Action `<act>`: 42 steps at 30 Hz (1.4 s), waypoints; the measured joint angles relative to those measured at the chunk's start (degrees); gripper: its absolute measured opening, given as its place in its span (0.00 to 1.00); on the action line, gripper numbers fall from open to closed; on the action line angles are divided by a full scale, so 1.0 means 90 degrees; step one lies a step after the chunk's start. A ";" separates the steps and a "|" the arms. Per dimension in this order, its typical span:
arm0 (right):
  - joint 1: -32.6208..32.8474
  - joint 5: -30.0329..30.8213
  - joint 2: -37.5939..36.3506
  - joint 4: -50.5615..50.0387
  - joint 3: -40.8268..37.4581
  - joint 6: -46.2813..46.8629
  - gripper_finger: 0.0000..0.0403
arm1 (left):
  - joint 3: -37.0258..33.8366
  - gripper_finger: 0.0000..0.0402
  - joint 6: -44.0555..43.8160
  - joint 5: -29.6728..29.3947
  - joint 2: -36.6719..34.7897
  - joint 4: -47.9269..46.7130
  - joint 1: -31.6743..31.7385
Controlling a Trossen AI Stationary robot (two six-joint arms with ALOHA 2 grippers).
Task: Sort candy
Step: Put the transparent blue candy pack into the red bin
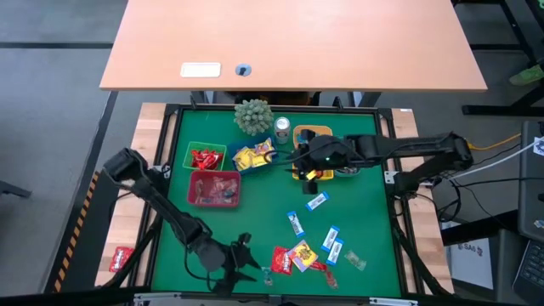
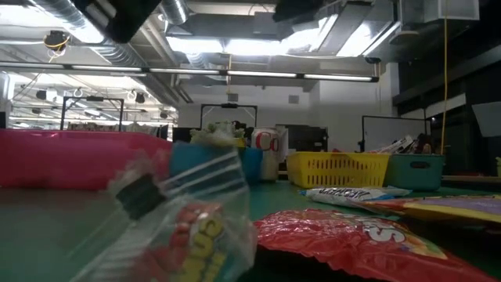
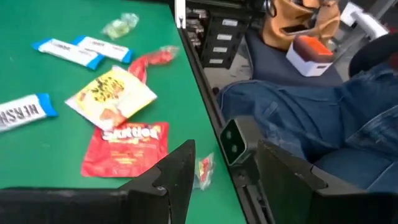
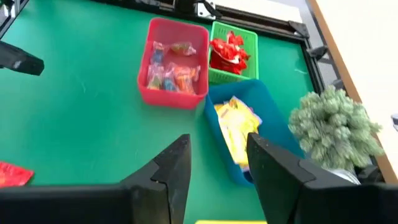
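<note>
The candy (image 1: 308, 252) still loose lies scattered on the green bench (image 1: 255, 229), near its front edge. The left gripper (image 1: 240, 259) hovers just beside that cluster, jaws apart and empty, clearly the nearer arm. The right gripper (image 1: 308, 170) hangs over the yellow bin (image 1: 316, 172), jaws parted, holding nothing visible.

I see a green bench (image 1: 255, 229) with a red bin (image 1: 214, 189), a green bin (image 1: 205, 156), a blue bin (image 1: 253, 156) and a yellow bin (image 1: 313, 172). The candy (image 1: 302, 252) wrappers are red, yellow and blue-and-white. Both tools (image 1: 242, 255) (image 1: 306, 161) are dark.
</note>
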 joint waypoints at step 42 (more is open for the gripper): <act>-0.0002 -0.0051 -0.0121 -0.0549 -0.0005 0.0007 0.38 | 0.0000 0.40 0.2797 0.1033 0.1646 0.0751 0.0667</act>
